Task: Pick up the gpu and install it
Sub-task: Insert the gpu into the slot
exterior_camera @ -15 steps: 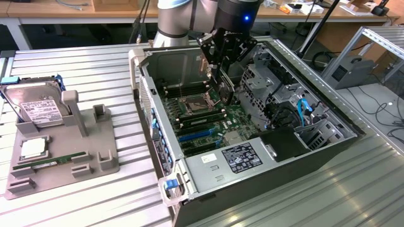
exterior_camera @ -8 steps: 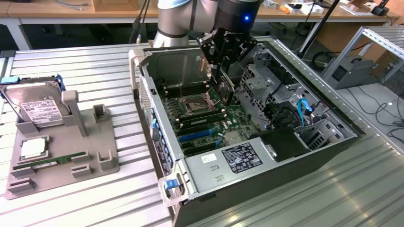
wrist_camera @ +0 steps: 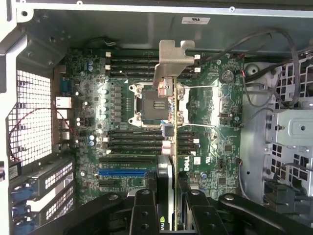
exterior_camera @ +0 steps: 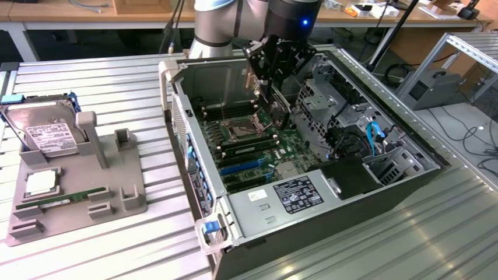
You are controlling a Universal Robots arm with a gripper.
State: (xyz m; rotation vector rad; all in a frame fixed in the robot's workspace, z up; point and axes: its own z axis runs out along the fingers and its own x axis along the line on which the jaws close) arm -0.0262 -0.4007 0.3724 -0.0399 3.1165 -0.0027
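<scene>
Setting: ribbed metal table (exterior_camera: 93, 251) bearing an open computer case (exterior_camera: 177, 87) laid on its side; you look down onto its motherboard (wrist_camera: 215, 142).
Landmark: processor socket (wrist_camera: 151, 104), near the middle of the board.
Gripper (wrist_camera: 168, 196): partly closed, with a finger clamped on each face of the graphics card (wrist_camera: 167, 142).
Graphics card: held on edge in the air directly above the socket, its silver bracket (wrist_camera: 173, 61) on the far side of the socket from the fingers; not seated in any slot.
Slots: the blue slot (wrist_camera: 122, 172) and its black neighbours lie beside the socket, not under the card.
Hazard, descent: lower from here and the card's edge would likely strike the socket, because no slot lies beneath it.
Hazard, bracket: you could catch it on the case frame if the card tilts.
Hazard, grip: the narrow hold may let the card pivot under seating force.
Hazard, cables: loose wires (wrist_camera: 254, 73) along the case's right side could snag the card.
</scene>
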